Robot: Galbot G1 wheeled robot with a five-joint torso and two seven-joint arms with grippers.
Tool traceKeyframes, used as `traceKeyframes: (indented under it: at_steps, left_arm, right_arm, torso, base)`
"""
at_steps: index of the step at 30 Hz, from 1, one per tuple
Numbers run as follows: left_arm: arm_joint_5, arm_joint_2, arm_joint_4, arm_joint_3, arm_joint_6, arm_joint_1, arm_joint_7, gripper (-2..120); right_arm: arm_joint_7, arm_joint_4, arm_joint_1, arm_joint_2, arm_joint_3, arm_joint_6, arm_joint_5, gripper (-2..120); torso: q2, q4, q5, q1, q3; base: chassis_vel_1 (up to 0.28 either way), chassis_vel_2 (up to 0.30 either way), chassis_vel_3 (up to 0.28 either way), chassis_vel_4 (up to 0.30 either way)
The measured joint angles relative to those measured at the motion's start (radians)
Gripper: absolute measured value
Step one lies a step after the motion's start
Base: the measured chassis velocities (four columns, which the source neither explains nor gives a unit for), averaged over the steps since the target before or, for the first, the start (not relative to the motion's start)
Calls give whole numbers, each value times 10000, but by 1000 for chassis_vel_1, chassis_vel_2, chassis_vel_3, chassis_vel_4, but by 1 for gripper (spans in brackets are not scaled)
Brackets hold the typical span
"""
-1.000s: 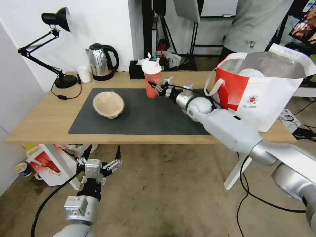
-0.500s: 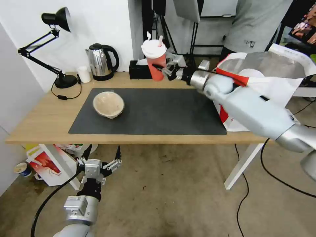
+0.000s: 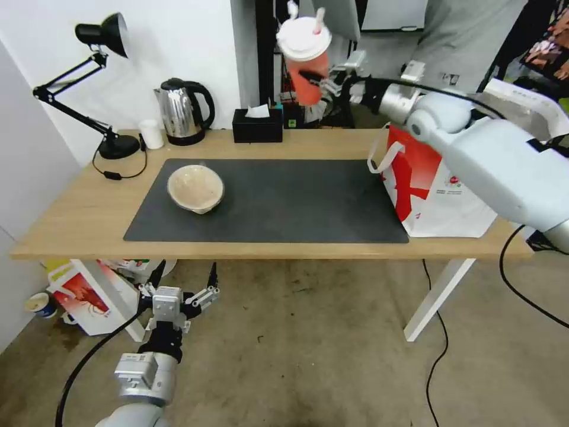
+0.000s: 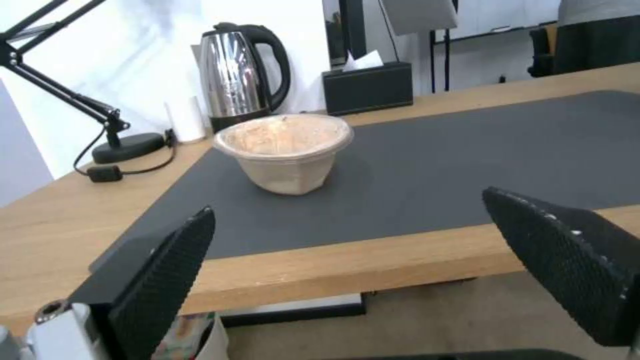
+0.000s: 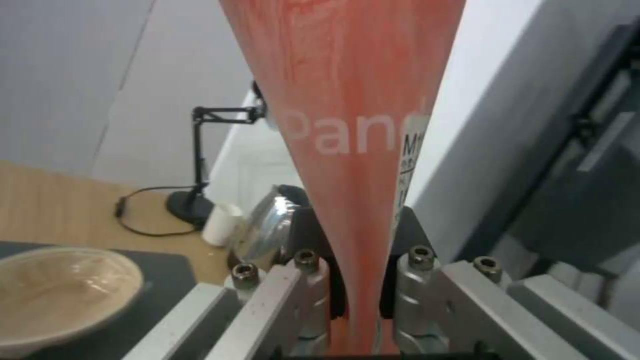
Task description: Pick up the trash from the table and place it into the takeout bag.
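Note:
My right gripper is shut on the red cup with white lid and straw, held high above the table's back edge, left of the takeout bag. Up close, the red cup is pinched between the right gripper jaws. The beige paper bowl sits on the dark mat at its left end. From the left wrist, the paper bowl stands beyond the table edge. My left gripper is held open in front of the table's front edge, its fingers spread wide.
A kettle, a small white cup, a black desk lamp and a black tissue box line the table's back. A red-and-white carton and a paper cup lie on the floor at left. A person stands behind the bag.
My right arm has lifted the red cup off the mat, up and to the right toward the bag. The left arm and the bowl have stayed still.

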Motion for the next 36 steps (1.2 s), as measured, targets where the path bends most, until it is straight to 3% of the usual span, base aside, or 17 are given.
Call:
traceKeyframes:
  at_steps: [21, 36]
  left_arm:
    - [0, 0, 0, 0, 0, 0, 0, 100]
    - [0, 0, 0, 0, 0, 0, 0, 100]
  right_arm:
    - [-444, -437, -1724, -1491, 2675, 185, -34, 6]
    - [-704, -855, -2598, -1890, 4024, 328, -266, 6]
  torso:
    - [-1, 1, 0, 0, 0]
    - [-3, 1, -1, -1, 0]
  base:
    - [0, 0, 0, 0]
    - [0, 0, 0, 0]
